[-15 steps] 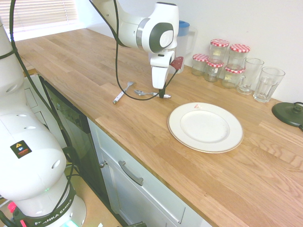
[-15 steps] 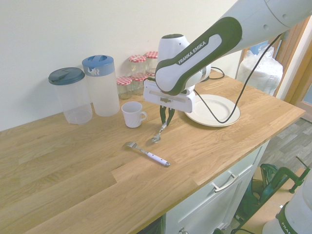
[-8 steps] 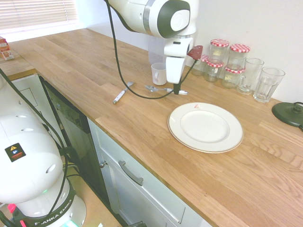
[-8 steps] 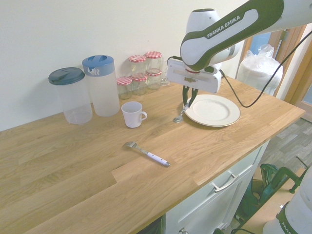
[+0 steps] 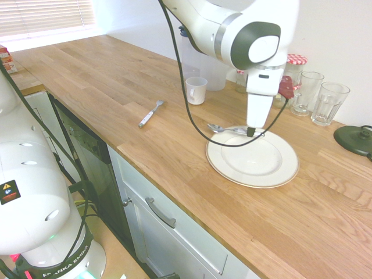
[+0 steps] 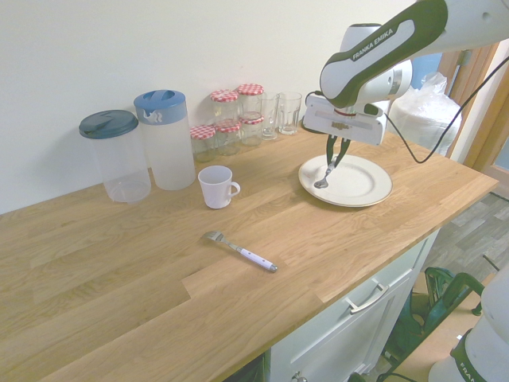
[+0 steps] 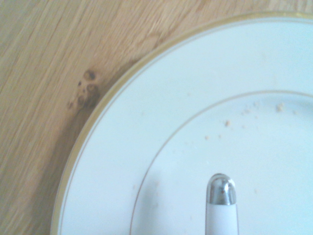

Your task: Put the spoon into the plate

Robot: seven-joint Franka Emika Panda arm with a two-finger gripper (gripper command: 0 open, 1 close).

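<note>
Hovering by the plate [image 5: 251,176], the gripper [image 6: 335,162] is pinched shut on the spoon [image 6: 321,184], bowl hanging over the plate's rim, on the mug side. The white mug [image 6: 215,188] sits near the plate, and that fork [image 6: 241,251] lies well apart from it, fwiw.

The white arm [image 6: 465,22] is showing dark green panels with rounded ends, one carrying "FRANKA EMIKA" lettering [image 6: 373,44]. A black cable [image 5: 185,99] is looping alongside, a grey ring [image 5: 224,36] is banding the wrist, and a dark warning sticker [image 5: 9,192] is marking the rounded lower link. The tool [image 6: 336,151] is bearing slim dark fingers.
</note>
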